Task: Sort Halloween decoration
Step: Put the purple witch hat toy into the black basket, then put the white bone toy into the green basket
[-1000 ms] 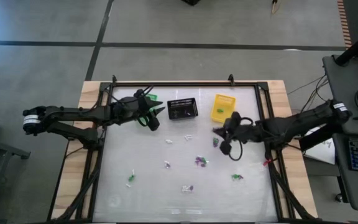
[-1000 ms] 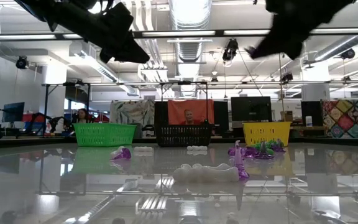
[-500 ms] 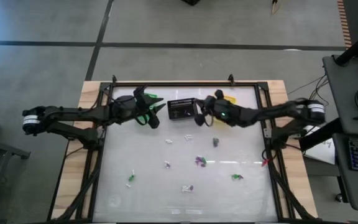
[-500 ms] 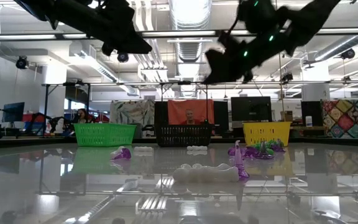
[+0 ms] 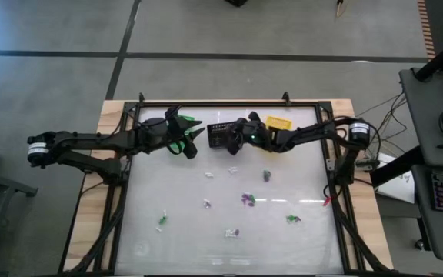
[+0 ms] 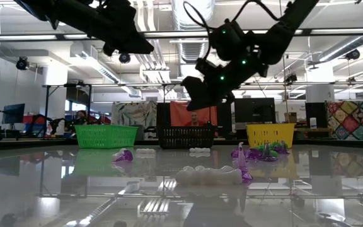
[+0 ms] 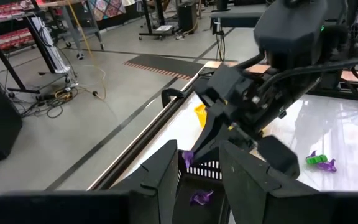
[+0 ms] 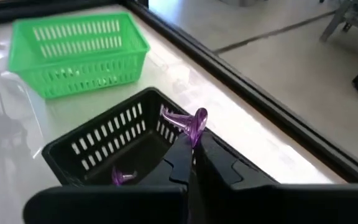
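Observation:
The Halloween decoration lies as small white, purple and green trinkets (image 5: 247, 200) scattered over the glass table. My right gripper (image 5: 234, 143) hangs over the black basket (image 8: 98, 146) and is shut on a purple trinket (image 8: 191, 121). Another purple trinket (image 8: 122, 177) lies on that basket's floor. My left gripper (image 5: 198, 137) hovers open above the green basket (image 8: 73, 56), and nothing shows between its fingers (image 7: 160, 177). My right gripper pinches the purple trinket's lower end (image 8: 192, 132) between its two fingertips. The fingers slant downward from the table's right side. The trinket sticks out past the tips, lifted clear, above the black basket's far part.
A yellow basket (image 5: 279, 123) stands right of the black one, partly under my right arm. All three baskets line the table's far edge. Beyond the table a person (image 6: 193, 117) sits in the room, along with desks and screens.
My right gripper has swung from right of the table's middle toward the far left and dropped lower. It now hangs over the black basket and has stayed shut on the purple trinket throughout.

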Robot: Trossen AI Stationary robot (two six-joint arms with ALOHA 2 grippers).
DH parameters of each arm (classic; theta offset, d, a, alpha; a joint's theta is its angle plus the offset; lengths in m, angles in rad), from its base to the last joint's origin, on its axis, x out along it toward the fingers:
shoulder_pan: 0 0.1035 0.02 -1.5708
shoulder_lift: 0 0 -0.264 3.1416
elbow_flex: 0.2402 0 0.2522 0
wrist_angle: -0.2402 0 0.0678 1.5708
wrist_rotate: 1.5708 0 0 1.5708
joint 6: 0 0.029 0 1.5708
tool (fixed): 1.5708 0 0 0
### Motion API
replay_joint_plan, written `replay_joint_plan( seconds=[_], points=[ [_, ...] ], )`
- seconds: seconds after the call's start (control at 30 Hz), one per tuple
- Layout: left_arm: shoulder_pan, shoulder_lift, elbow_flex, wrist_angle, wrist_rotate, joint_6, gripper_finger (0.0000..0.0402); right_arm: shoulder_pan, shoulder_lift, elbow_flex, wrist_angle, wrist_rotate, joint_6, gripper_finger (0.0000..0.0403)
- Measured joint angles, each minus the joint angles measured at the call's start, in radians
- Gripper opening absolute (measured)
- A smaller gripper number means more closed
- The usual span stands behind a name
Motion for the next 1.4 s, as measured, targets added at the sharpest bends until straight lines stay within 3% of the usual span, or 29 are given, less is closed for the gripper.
replay_joint_plan(
  seconds=[0.2,0.6,0.73,0.9,1.03,1.17,1.33,1.4],
  points=[
    [-0.002,0.0,0.0,-0.001,0.01,-0.025,0.0103,0.0,0.017,0.073,-0.122,-0.001,0.019,0.0038],
    [-0.013,-0.001,0.0,0.0,0.011,-0.073,0.0103,0.006,-0.02,0.079,-0.144,-0.027,0.045,0.0136],
    [-0.026,-0.001,0.0,-0.002,0.012,-0.09,0.0103,0.03,-0.089,0.078,-0.182,-0.028,0.01,0.0136],
    [-0.061,-0.003,0.0,-0.024,0.012,-0.094,0.0103,0.086,-0.221,0.077,-0.352,-0.028,-0.013,0.0127],
    [-0.087,-0.003,0.0,-0.054,0.031,-0.094,0.0103,0.134,-0.318,0.077,-0.514,-0.121,0.007,0.012],
    [-0.098,-0.003,0.0,-0.091,0.137,-0.092,0.0103,0.184,-0.383,0.077,-0.648,-0.209,0.061,0.0114],
    [-0.1,0.0,0.0,-0.204,0.428,-0.029,0.0103,0.26,-0.425,0.07,-0.784,-0.234,0.09,0.0112],
    [-0.1,0.011,-0.001,-0.232,0.496,-0.027,0.0103,0.289,-0.427,0.068,-0.82,-0.235,0.104,0.0114]
  ],
)
